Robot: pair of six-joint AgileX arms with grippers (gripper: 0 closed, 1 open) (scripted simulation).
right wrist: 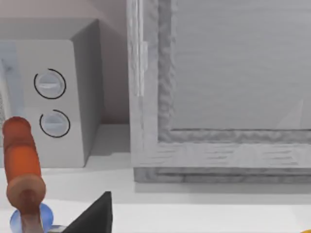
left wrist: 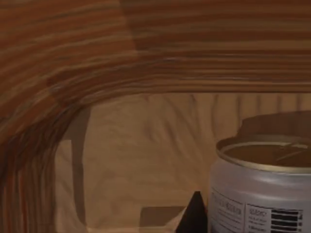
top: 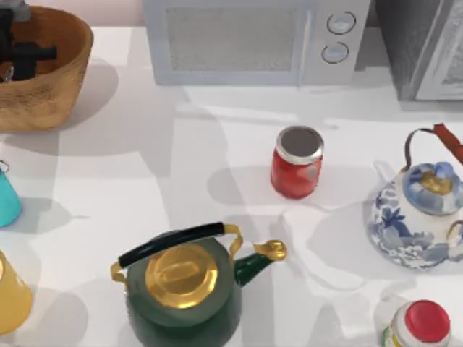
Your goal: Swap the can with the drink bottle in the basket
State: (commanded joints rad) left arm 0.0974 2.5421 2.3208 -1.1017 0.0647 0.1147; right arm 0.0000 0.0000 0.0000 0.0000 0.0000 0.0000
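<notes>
Left gripper [top: 9,54] beside can [left wrist: 265,182].

Basket [top: 51,87] interior: we find our left arm [top: 22,50] occupying it beside a silver can [left wrist: 262,184].
Table centre: red jar [top: 296,163] obstructs.
Front edge: green kettle [top: 184,289] obstructs.

The red jar [top: 296,163] stands mid-table. From it, the wicker basket [top: 61,79] with the left arm's gripper [top: 18,50] inside lies far left; the green kettle [top: 184,289] nearer, front-left.
</notes>
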